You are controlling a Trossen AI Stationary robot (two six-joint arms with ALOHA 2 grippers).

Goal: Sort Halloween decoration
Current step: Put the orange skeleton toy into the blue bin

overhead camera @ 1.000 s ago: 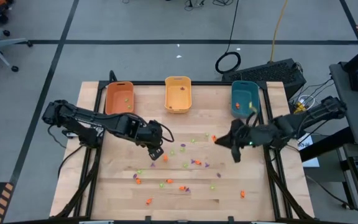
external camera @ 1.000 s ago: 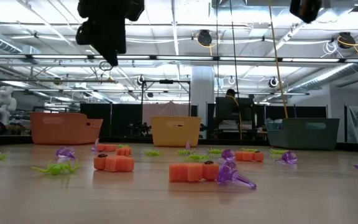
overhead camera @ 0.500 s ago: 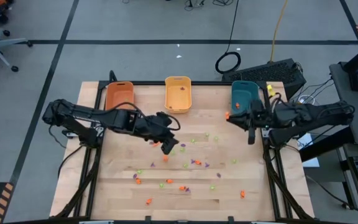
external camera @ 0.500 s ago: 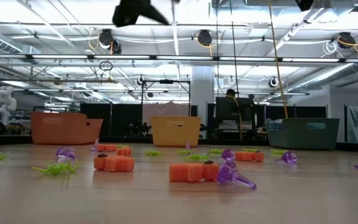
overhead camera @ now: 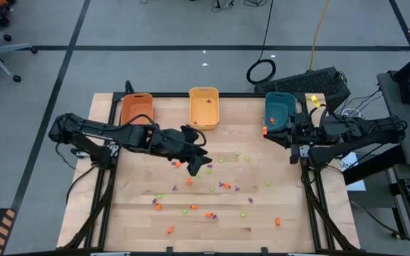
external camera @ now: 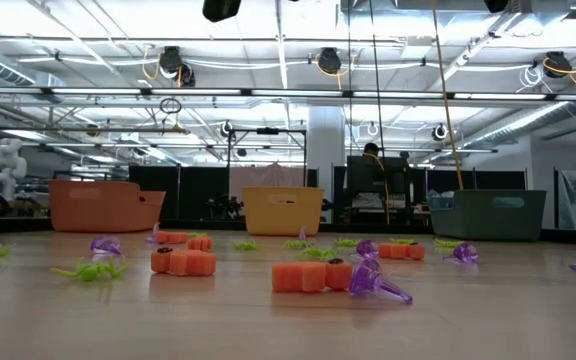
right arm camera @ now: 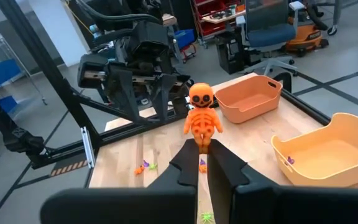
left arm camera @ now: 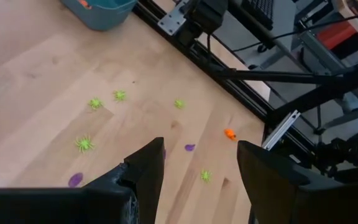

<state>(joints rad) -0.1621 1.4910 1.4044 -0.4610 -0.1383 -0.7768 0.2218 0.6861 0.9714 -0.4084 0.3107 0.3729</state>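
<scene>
Small orange, green and purple trinkets [overhead camera: 219, 186] lie scattered over the wooden table, also seen close up in the low view [external camera: 313, 275]. My right gripper [overhead camera: 267, 132] hangs beside the teal bin [overhead camera: 281, 114] and is shut on an orange skeleton figure [right arm camera: 202, 118]. My left gripper [overhead camera: 196, 165] hovers open above the table's middle; in its wrist view [left arm camera: 197, 168] nothing lies between its fingers. The orange bin [overhead camera: 136, 110] and the yellow bin [overhead camera: 203, 107] stand along the far edge. My right gripper pinches the skeleton figure's legs [right arm camera: 202, 144] between its two fingertips [right arm camera: 188, 163]. The fingers lie about level and come from the table's right. The figure sticks out past the tips, head foremost, lifted clear of the table.
The three bins stand in a row at the far edge. A few trinkets lie in the yellow bin [right arm camera: 328, 152] and the teal bin [left arm camera: 98, 12]. Black frame rails [overhead camera: 310, 192] run along the table's left and right sides. Beyond the table the low view shows a workshop.
My right gripper has drawn back from the table's middle toward the far right, up beside the teal bin, carrying the orange figure clear of the table. My left gripper has risen, shifted a little toward the right and tipped from pointing down toward level, staying open.
</scene>
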